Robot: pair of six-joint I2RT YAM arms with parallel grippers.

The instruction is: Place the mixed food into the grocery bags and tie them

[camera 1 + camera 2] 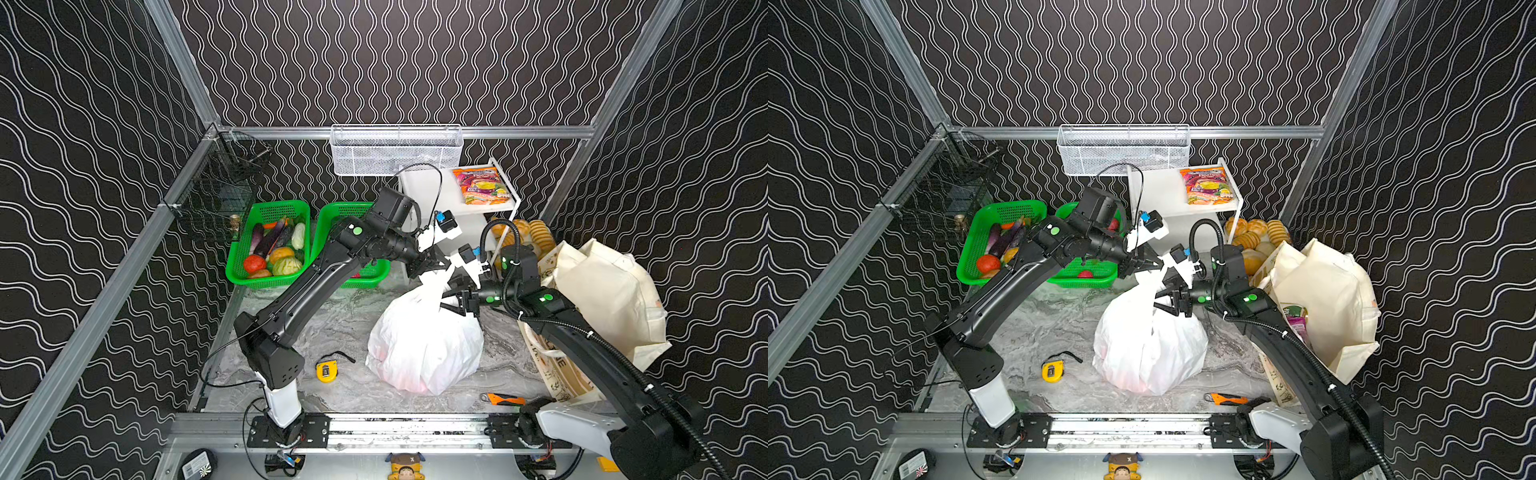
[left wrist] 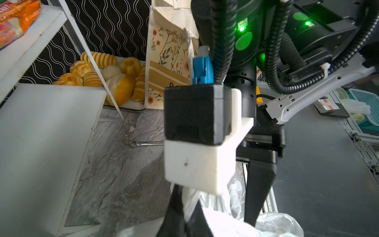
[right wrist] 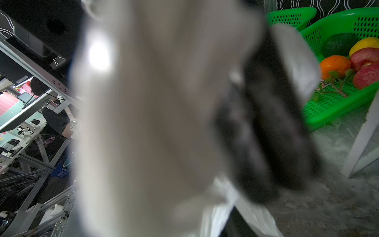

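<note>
The white plastic grocery bag [image 1: 424, 345] [image 1: 1146, 349] stands full on the marble table, its handles drawn up into a twisted neck. My left gripper [image 1: 436, 268] [image 2: 187, 203] is shut on that white handle at the top. My right gripper [image 1: 445, 302] [image 1: 1159, 301] sits just below it at the neck, fingers apart. Blurred white plastic [image 3: 143, 102] fills the right wrist view. The cream cloth tote [image 1: 602, 291] [image 1: 1325, 291] slumps at the right; a green can [image 1: 1292, 311] and a purple packet [image 1: 1298, 328] show inside it.
Two green baskets [image 1: 270, 241] [image 1: 353, 270] of toy produce stand at the back left. A white shelf [image 1: 424, 187] carries a snack packet [image 1: 482, 191], with bread [image 1: 528, 232] beside it. A yellow tape measure [image 1: 327, 370] and orange cutter [image 1: 503, 400] lie near the front.
</note>
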